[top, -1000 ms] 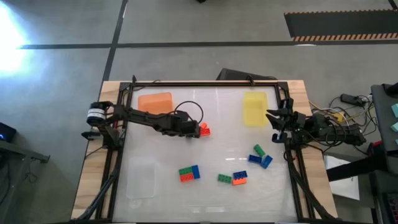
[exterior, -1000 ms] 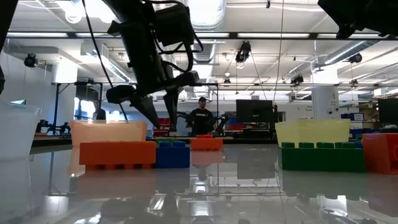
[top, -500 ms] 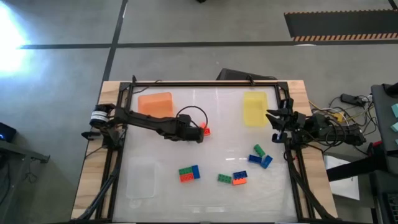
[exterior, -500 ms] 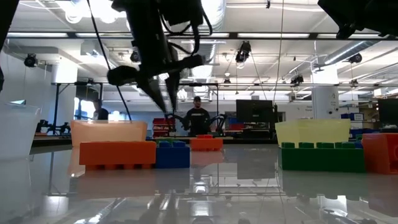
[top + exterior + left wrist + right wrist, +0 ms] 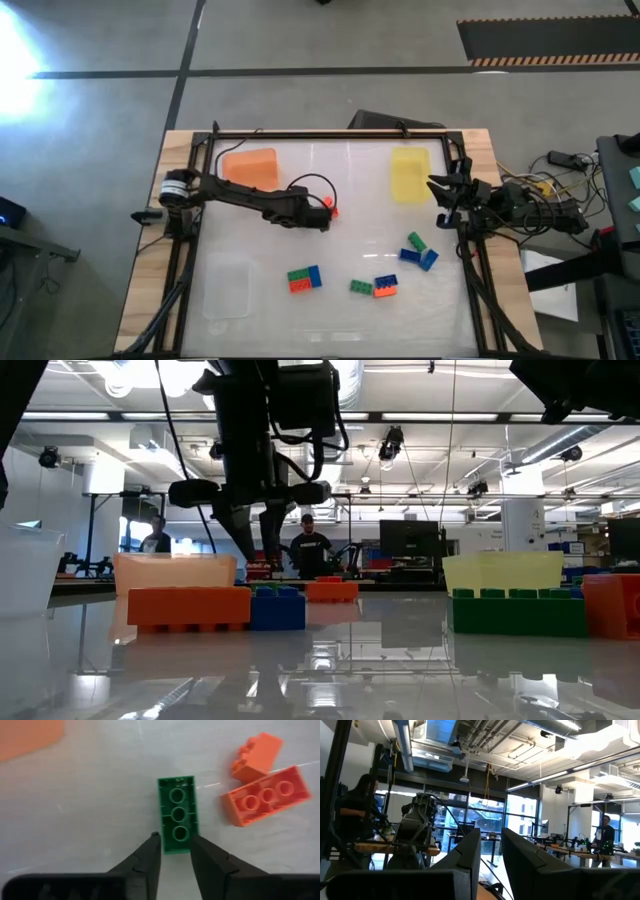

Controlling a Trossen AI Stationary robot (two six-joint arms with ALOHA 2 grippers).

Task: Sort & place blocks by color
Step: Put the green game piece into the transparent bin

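The left tool [image 5: 175, 852] hangs over the middle of the white worktop [image 5: 340, 240], its fingers parted over the near end of a green block [image 5: 177, 814]. Two red-orange blocks [image 5: 265, 795] lie just beside it. The right tool [image 5: 440, 190] waits at the worktop's edge, its fingers nearly together around nothing.

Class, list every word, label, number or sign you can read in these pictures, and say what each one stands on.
None can be read. The green block and the two orange blocks show only plain studs and hollow undersides, and the orange tray and yellow tray carry no lettering. The striped floor marking has no words. Screens in the room behind are too small to read.
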